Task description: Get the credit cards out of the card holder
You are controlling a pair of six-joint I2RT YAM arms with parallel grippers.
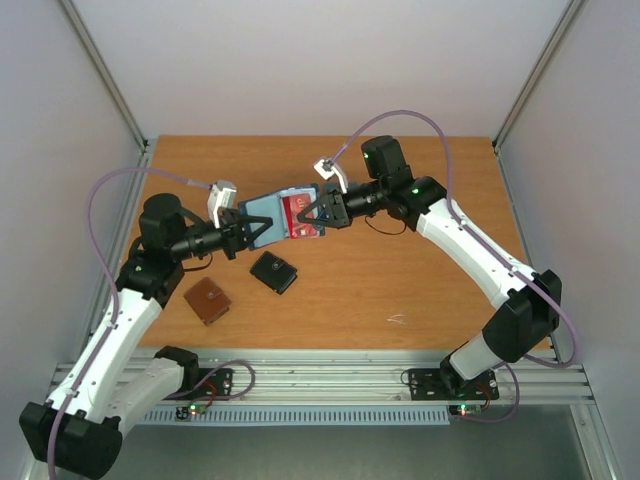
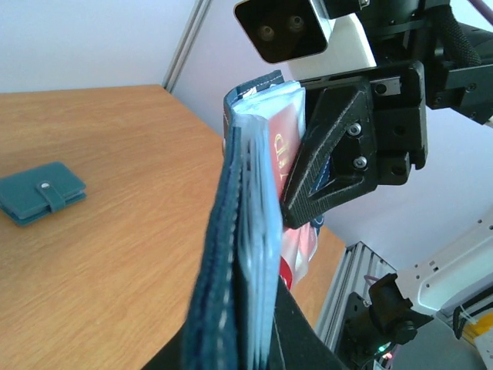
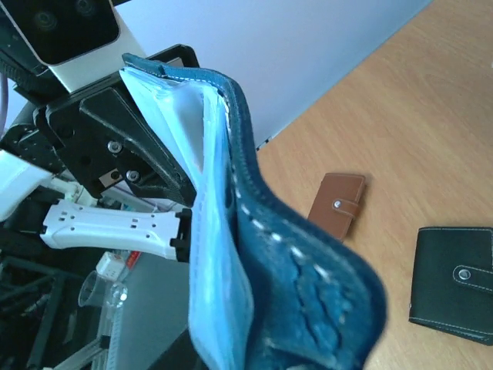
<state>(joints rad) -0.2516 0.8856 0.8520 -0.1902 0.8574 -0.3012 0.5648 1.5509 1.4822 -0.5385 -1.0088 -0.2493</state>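
The dark navy card holder (image 1: 268, 210) is held open above the table between both grippers. My left gripper (image 1: 250, 228) is shut on its left edge, my right gripper (image 1: 322, 212) on its right edge. A red card (image 1: 298, 212) shows in an inner pocket. In the left wrist view the holder (image 2: 223, 262) stands edge-on in my left gripper (image 2: 254, 347); the red card (image 2: 286, 154) lies under a right finger (image 2: 339, 146). In the right wrist view the holder (image 3: 308, 293) with pale blue pockets (image 3: 208, 254) fills my right gripper (image 3: 231, 351). The teal-green and black cards are hidden.
A black wallet (image 1: 273, 271) and a brown wallet (image 1: 207, 300) lie on the wooden table (image 1: 420, 290) below the left gripper; both show in the right wrist view, black (image 3: 454, 281) and brown (image 3: 337, 204). A teal wallet with a snap tab (image 2: 42, 193) lies on the table.
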